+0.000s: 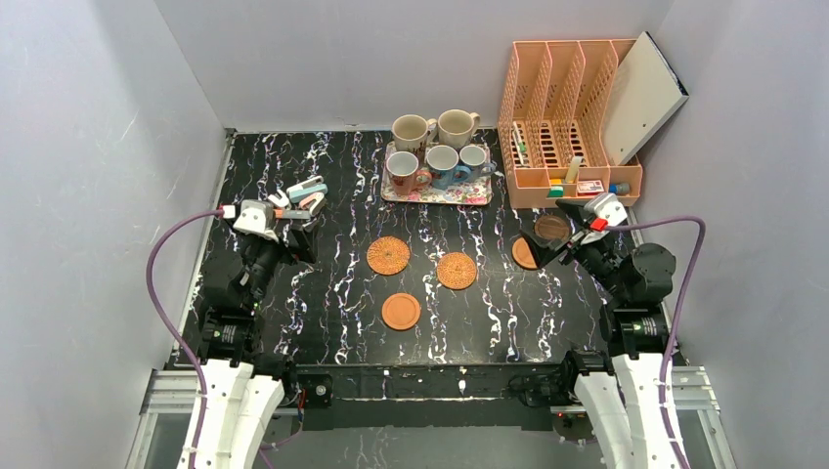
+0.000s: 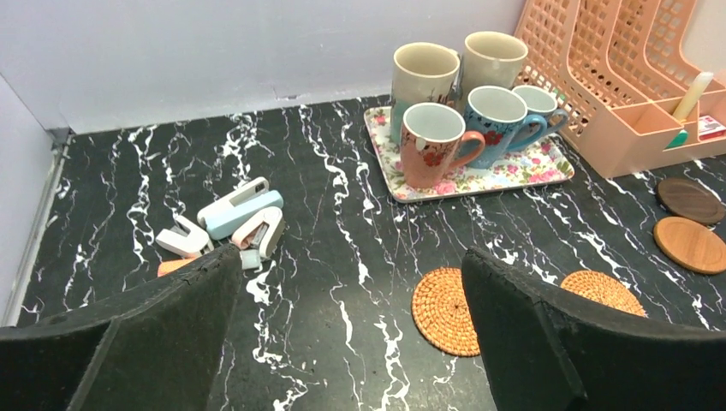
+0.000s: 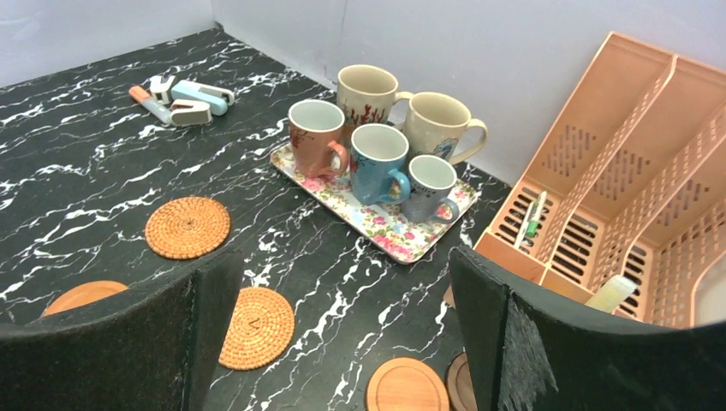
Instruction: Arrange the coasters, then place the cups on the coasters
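Observation:
Five coasters lie on the black marble table: two woven ones (image 1: 388,255) (image 1: 457,271), a smooth orange one (image 1: 401,311), a second smooth one (image 1: 524,253) and a dark brown one (image 1: 552,227) at the right. All the cups stand on the floral tray (image 1: 437,194): two cream (image 1: 411,130) (image 1: 456,127), one pink, one blue (image 1: 443,165), one small (image 1: 475,158). My left gripper (image 2: 351,254) hovers open and holds nothing, left of the woven coaster (image 2: 443,310). Open and just as bare, my right gripper (image 3: 342,257) hangs above the smooth coaster (image 3: 407,385) and the dark coaster (image 3: 458,381).
Small staplers and a marker (image 1: 303,195) lie at the back left, near my left gripper. A peach file organizer (image 1: 567,117) with a white board leaning in it stands at the back right, beside the tray. Grey walls close in three sides.

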